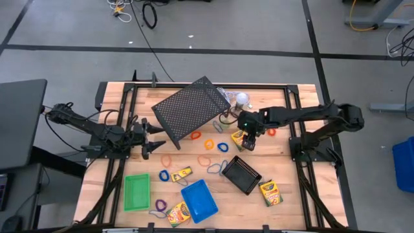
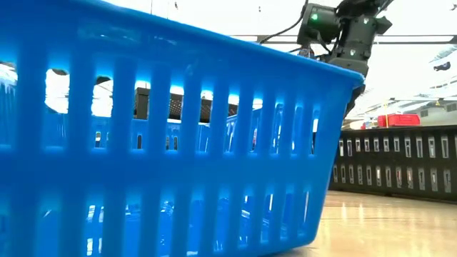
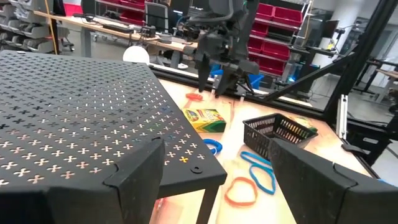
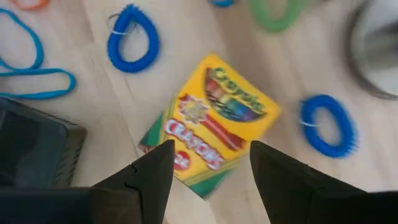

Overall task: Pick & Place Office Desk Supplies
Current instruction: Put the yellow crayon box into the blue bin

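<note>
Hovering above a crayon box [image 4: 208, 121], the right pincer [image 1: 249, 142] stands released, fingers apart on either side of the box and clear of it. That box [image 1: 239, 137] lies flat on the worktop [image 1: 294, 200], just beside the mesh rack [image 1: 191, 110], with blue loops [image 4: 132, 37] near it. The left pincer [image 1: 150, 138] waits released at the rack's other side, holding nothing. Nearer the front edge lie the green tray [image 1: 136, 193], blue tray [image 1: 199, 200] and black mesh tray [image 1: 241, 175], with three more crayon boxes scattered among them.
</note>
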Action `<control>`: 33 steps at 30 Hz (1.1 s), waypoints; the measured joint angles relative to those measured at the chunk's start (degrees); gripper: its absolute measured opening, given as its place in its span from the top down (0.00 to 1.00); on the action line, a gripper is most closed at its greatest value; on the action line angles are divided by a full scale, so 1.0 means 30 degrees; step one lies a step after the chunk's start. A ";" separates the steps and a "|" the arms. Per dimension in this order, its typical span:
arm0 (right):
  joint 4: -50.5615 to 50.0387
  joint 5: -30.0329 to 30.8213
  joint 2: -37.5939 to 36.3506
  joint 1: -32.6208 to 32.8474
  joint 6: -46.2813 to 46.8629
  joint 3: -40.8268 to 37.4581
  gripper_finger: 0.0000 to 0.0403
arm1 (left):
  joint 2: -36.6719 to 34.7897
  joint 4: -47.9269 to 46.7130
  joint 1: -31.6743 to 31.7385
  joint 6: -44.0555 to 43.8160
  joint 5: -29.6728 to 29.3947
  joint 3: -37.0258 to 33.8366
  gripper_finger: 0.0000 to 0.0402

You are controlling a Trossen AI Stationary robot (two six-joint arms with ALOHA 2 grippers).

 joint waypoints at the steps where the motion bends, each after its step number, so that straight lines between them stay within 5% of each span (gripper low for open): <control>1: 0.0279 -0.0151 0.0226 0.0005 0.0041 -0.0285 0.46 | 0.0000 0.0073 0.0000 0.0037 0.0107 0.0000 0.27; 17: 0.0428 0.0516 0.1182 -0.0972 0.0848 -0.1172 0.46 | -0.0007 0.1076 -0.0007 0.1295 0.0770 0.0000 0.27; 33: 0.3979 -0.2896 0.1167 -0.2019 0.0550 -0.3077 0.46 | 0.0000 0.1090 -0.0007 0.1148 0.0848 0.0000 0.27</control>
